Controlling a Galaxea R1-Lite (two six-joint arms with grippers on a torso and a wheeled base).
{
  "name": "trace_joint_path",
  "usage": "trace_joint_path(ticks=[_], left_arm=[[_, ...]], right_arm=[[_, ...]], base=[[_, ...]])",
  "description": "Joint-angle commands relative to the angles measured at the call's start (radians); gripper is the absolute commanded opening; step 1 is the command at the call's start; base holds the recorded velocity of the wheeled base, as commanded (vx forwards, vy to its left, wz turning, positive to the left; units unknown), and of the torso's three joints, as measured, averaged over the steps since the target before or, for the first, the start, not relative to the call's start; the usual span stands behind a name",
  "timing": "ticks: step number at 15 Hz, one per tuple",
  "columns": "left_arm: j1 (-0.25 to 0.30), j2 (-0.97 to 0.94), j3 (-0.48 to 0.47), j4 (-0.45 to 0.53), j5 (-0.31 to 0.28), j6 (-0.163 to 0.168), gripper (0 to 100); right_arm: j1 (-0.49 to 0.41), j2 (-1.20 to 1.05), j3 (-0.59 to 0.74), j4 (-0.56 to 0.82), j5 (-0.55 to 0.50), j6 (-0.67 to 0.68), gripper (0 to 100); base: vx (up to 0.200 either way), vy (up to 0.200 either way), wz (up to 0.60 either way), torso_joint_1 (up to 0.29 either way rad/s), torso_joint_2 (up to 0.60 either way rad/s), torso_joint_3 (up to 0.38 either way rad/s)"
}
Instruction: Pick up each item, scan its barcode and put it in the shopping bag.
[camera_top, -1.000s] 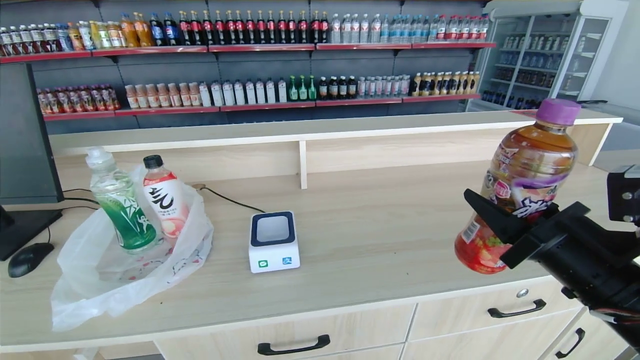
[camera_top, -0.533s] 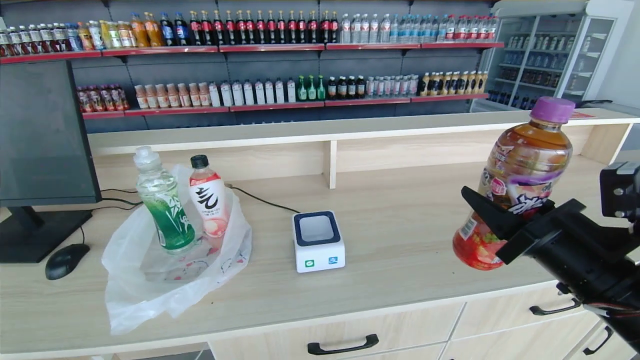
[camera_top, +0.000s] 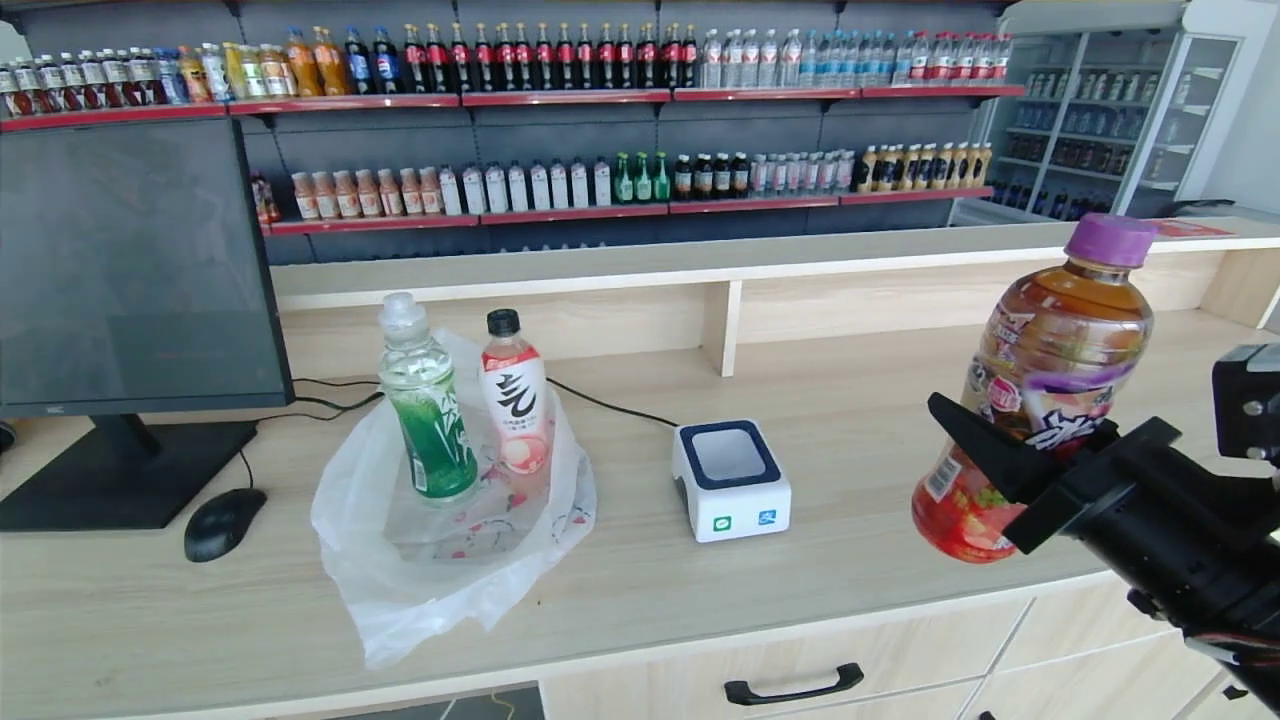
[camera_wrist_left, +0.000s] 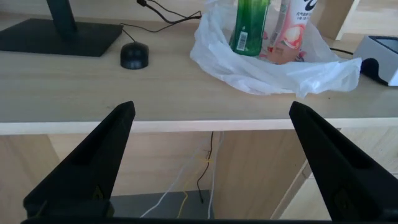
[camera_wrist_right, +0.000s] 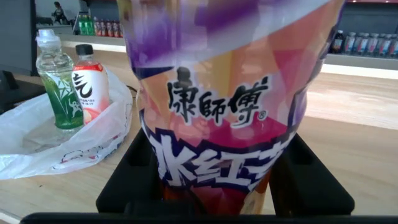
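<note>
Right gripper (camera_top: 1050, 440) up at the robot's right, fingers clamped on the waist of the tea bottle (camera_top: 1060, 330). The bottle's long axis runs near vertical, purple cap (camera_top: 1111, 240) on top and leaning a touch to the right, with the red base hanging above the counter (camera_top: 850, 420) near its front edge. It is well apart from the white scanner (camera_top: 730, 480), whose dark-framed window faces up.

The head view catches a white barcode patch low on the bottle's left side. The right wrist view has the label face-on: big white characters on a purple band, darker characters above.

In the middle of the counter the white shopping bag (camera_top: 440, 570) lies slumped open. A green-labelled bottle (camera_top: 430, 420) and a pink-and-white bottle (camera_top: 515, 400) stand upright in it, side by side.

The left gripper (camera_wrist_left: 211, 112) hangs low in front of the counter edge with its fingers spread wide and nothing between them. Its camera picks out the green bottle's barcode strip. Monitor (camera_top: 130, 270) and mouse (camera_top: 223, 510) sit at far left.
</note>
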Motion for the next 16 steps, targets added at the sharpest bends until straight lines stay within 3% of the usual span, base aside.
trace_joint_path(ticks=[1,6,11,14,16], left_arm=[[0.001,0.001,0.001,0.000,0.000,0.000,100],[-0.001,0.000,0.001,-0.002,0.000,0.001,100],[-0.001,0.000,0.001,-0.002,-0.002,0.004,100],[-0.001,0.000,0.001,-0.002,-0.002,0.004,100],[-0.001,0.000,0.001,-0.002,-0.002,0.004,100]], right_arm=[[-0.001,-0.012,0.003,-0.003,0.000,0.000,0],[0.025,-0.030,0.008,-0.003,0.001,-0.004,0],[-0.024,0.064,-0.163,-0.003,0.014,-0.123,0],[-0.150,0.123,-0.207,-0.003,0.241,-0.327,0],[-0.196,0.205,-0.313,-0.003,0.451,-0.555,0]], base=[[0.000,0.200,0.00,0.002,0.01,-0.002],[0.000,0.200,0.00,0.005,0.00,0.002],[0.000,0.000,0.00,0.000,0.00,0.000],[0.000,0.000,0.00,0.000,0.00,0.000],[0.000,0.000,0.00,0.000,0.00,0.000]])
